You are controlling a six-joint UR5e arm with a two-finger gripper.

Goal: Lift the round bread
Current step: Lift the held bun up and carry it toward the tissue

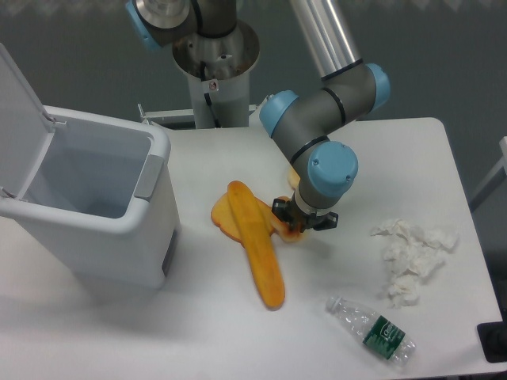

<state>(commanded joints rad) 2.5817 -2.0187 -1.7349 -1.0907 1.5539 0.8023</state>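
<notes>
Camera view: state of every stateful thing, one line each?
bin: lid open, inside looks empty
end effector: down at the table, fingers hidden, open or shut unclear
round bread: mostly hidden under the end effector
long loaf: lying flat
water bottle: on its side
tissue: crumpled

white table with rounded corners, filling most of the view, evenly lit with soft shadows. dull grey-blue floor behind and to the right of it. white bin with its lid swung up, standing on the left part of the tabletop. dark object cut off at the lower right edge, too little visible to tell what. pale frame piece at the right edge, beyond the table.
</notes>
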